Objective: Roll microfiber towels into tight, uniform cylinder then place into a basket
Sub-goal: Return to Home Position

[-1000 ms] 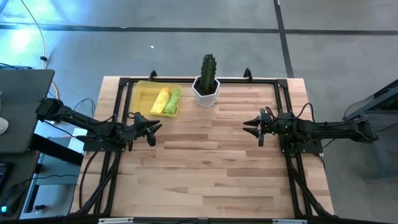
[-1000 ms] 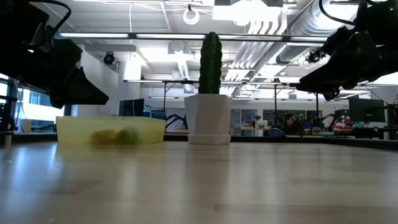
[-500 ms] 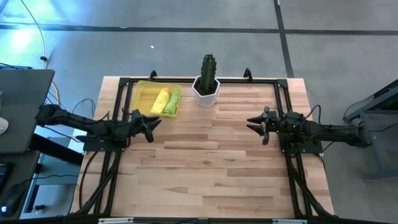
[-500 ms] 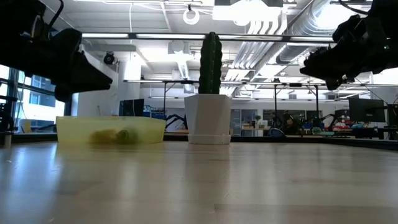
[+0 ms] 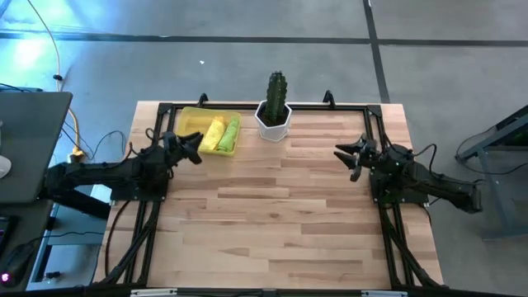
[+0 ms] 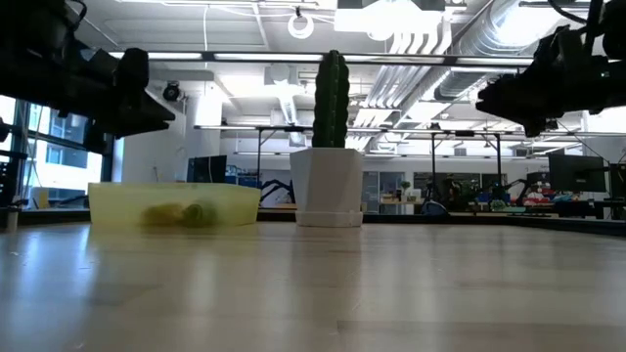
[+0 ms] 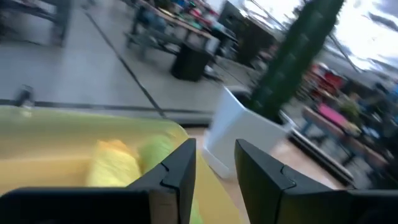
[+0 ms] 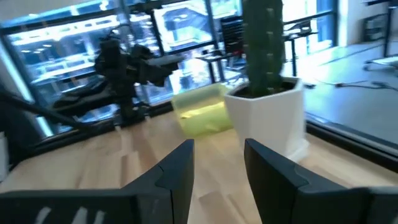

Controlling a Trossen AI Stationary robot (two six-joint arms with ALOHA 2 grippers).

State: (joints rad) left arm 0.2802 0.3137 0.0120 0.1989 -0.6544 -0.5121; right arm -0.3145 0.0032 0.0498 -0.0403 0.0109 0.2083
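The yellow translucent basket [image 5: 206,132] sits at the table's far left. Inside it lie two rolled towels side by side: the pale yellow one [image 5: 214,134] and the lime green one [image 5: 230,134]; both show in the left wrist view [image 7: 112,165] [image 7: 158,152] and faintly in the low view [image 6: 181,212]. My left gripper [image 5: 195,150] hovers open at the basket's near edge, empty. My right gripper [image 5: 353,157] hovers open over the table's right side, empty.
A white hexagonal pot with a green cactus [image 5: 274,111] stands at the far edge just right of the basket. Black frame rails [image 5: 375,148] run along the table's left, right and far edges. Bare wood [image 5: 272,214] fills the middle and near part.
My left gripper has drawn back toward the table's left edge and swung toward the far edge, ending beside the basket. My right gripper has drawn back toward the table's right edge and slightly toward the far edge. The towels have stayed in the basket.
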